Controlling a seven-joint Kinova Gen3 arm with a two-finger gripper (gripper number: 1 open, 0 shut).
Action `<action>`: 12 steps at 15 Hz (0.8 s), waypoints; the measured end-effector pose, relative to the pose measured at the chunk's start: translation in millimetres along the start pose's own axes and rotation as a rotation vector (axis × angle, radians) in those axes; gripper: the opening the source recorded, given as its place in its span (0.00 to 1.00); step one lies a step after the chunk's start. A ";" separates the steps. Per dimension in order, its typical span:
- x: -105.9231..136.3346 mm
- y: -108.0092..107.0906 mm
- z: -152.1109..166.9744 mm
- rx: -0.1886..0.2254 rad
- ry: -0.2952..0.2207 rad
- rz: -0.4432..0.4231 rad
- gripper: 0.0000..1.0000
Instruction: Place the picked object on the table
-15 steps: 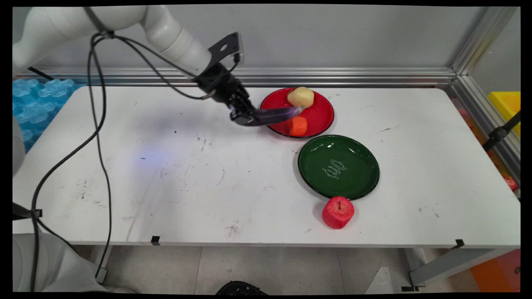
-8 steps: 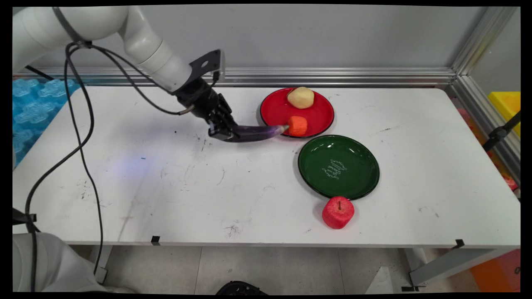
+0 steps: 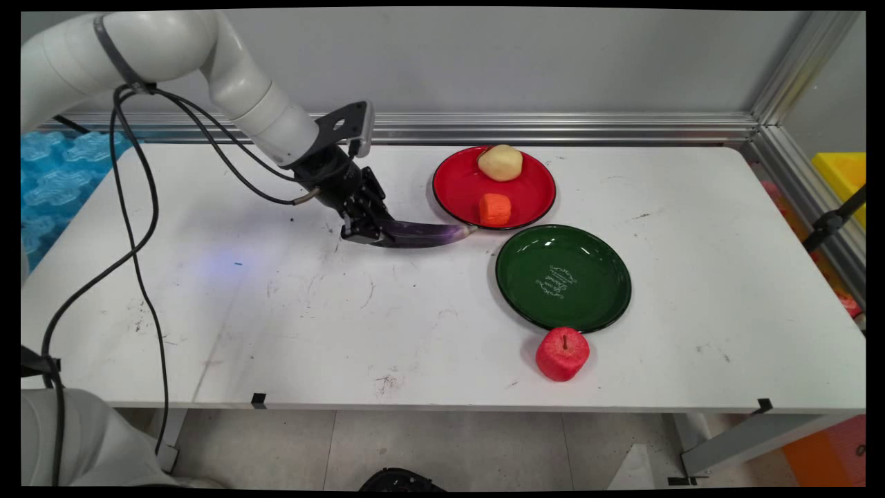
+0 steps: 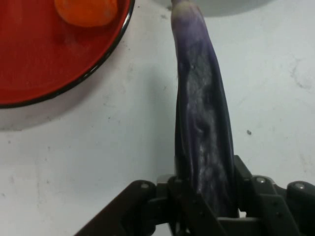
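Observation:
My gripper point(image 3: 365, 232) is shut on the thick end of a long purple eggplant point(image 3: 422, 234), low over the white table just left of the red plate point(image 3: 532, 181). The eggplant's tip reaches the red plate's near-left rim. In the hand view the eggplant point(image 4: 203, 118) runs straight up from between the fingers point(image 4: 243, 172), with the red plate point(image 4: 34, 64) at upper left. On that plate lie an orange carrot piece point(image 3: 495, 209) point(image 4: 86, 11) and a pale potato point(image 3: 500, 162).
A dark green plate point(image 3: 563, 277) sits in front of the red one. A red apple point(image 3: 562, 353) stands at the green plate's near edge, close to the table's front. Blue packing material point(image 3: 48, 173) lies off the table's left end.
The gripper has carried the eggplant down and to the left, off the red plate and to just above the table beside it.

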 end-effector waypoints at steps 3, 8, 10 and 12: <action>-1.5 -6.5 7.4 0.004 0.000 0.033 0.00; -4.6 -16.3 19.4 0.008 0.003 0.070 0.00; -5.4 -19.3 23.9 0.008 0.006 0.079 0.00; -6.1 -22.0 28.4 0.008 0.011 0.084 0.00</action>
